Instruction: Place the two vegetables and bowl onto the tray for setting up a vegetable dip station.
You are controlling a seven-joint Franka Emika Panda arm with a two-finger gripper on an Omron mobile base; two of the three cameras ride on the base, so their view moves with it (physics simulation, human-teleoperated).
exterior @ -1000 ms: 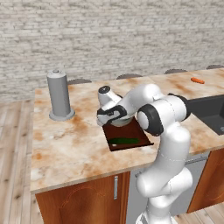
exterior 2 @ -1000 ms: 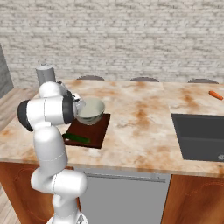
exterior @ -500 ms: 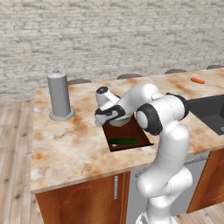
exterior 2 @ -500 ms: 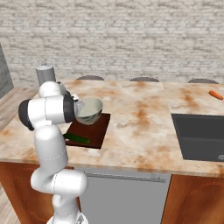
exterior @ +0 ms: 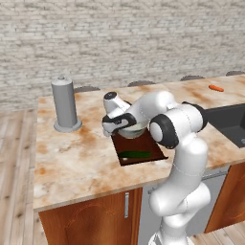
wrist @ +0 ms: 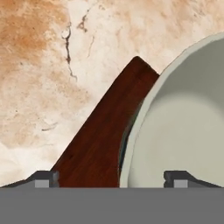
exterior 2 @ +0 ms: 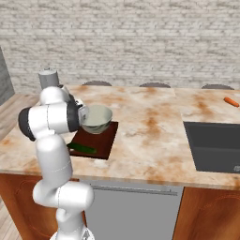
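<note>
Pale bowl [exterior 2: 97, 119] rests on the brown tray [exterior 2: 104, 142] beside a green vegetable [exterior: 135, 154]. The pincer [wrist: 111, 178] stands open, straddling the bowl's rim. Best lift straight up, clear of the rim. Carrot [exterior: 216, 88] lies far off along the bench [exterior: 72, 153].

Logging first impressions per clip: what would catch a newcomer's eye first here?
The white arm bends low over the marble counter, its gripper open astride the rim of the pale bowl on the dark wooden tray. A green vegetable lies on the tray's near end; the carrot lies far off, beyond the sink.
</note>
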